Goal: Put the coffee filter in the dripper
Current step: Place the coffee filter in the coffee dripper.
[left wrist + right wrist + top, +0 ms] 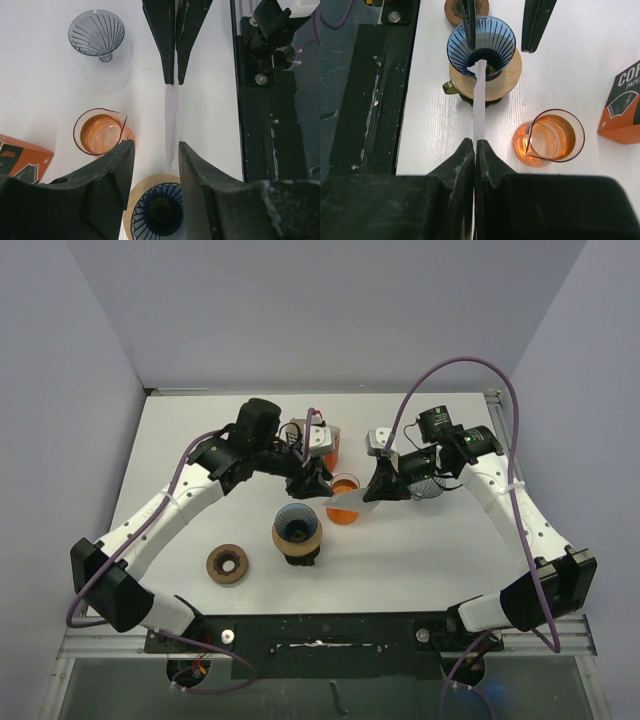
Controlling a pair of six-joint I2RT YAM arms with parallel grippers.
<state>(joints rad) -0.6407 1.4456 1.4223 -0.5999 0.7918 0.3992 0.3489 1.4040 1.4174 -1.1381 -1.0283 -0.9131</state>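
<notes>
1. Plainly, the right gripper (476, 147) has its jaws pressed together on the filter (479, 100), which is held off the table, folded flat and seen edge-on.
2. The filter's long axis runs straight from those jaws toward the dripper (495, 37). Its free end stops short of the dripper's rim and is not down in the cup; how high it hangs I cannot tell.
3. The left gripper (155, 147) is above and to one side of the dripper and is the nearer arm. Its jaws are spread, one on each side of the filter's free end, and neither looks to be touching it.
4. The next move likely turns on that free end: it must drop into the dripper's mouth, and a flat filter would have to open out there.
5. The dripper sits on a wooden stand (507, 82) and holds no filter.
6. Beside the dripper a carafe (550, 137) shows orange, whether liquid or tinted glass I cannot tell. Beyond the carafe lies a box (622, 107), and farther from the dripper a grey dripper (96, 31) stands empty.
</notes>
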